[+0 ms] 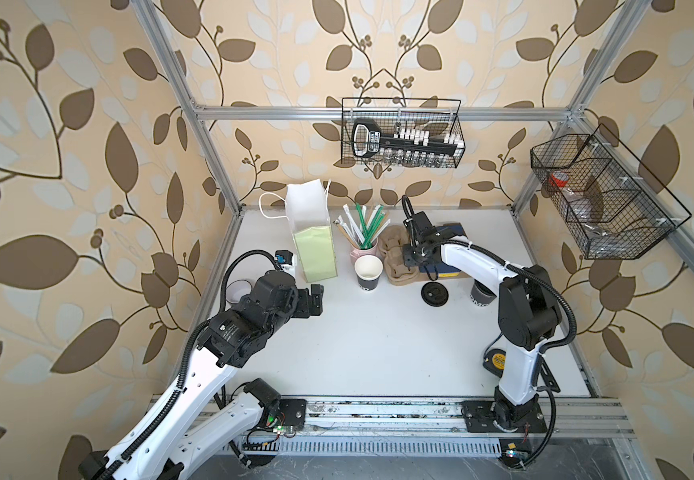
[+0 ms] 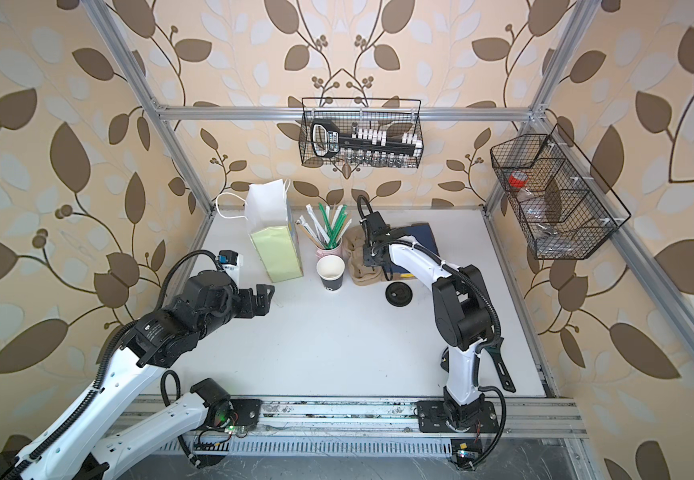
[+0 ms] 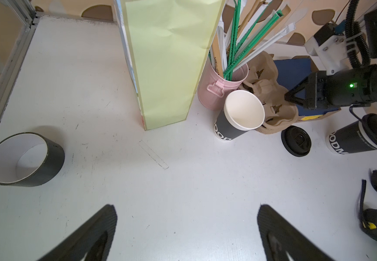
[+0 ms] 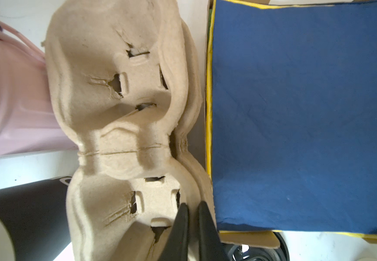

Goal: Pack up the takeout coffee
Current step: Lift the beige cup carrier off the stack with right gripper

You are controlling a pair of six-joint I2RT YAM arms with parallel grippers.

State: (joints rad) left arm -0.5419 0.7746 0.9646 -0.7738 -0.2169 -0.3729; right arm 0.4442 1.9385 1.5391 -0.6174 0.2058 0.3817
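Fingers on my left arm (image 3: 97,230) spread wide over bare counter (image 1: 378,353), empty, likely ready for a cup. Ahead stands the open coffee cup (image 1: 368,272), apart from them, just beside the pulp carrier (image 4: 126,135). Right fingers (image 4: 179,226) sit narrow, seemingly pinching that carrier's rim to free it; the lidded cup (image 3: 359,140) stands beyond.

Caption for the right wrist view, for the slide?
Right claw pinches the rim of a pulp cup carrier beside a blue-topped box.

Left tool (image 3: 187,208) gapes wide; right tool (image 4: 192,206) is pinched nearly closed.
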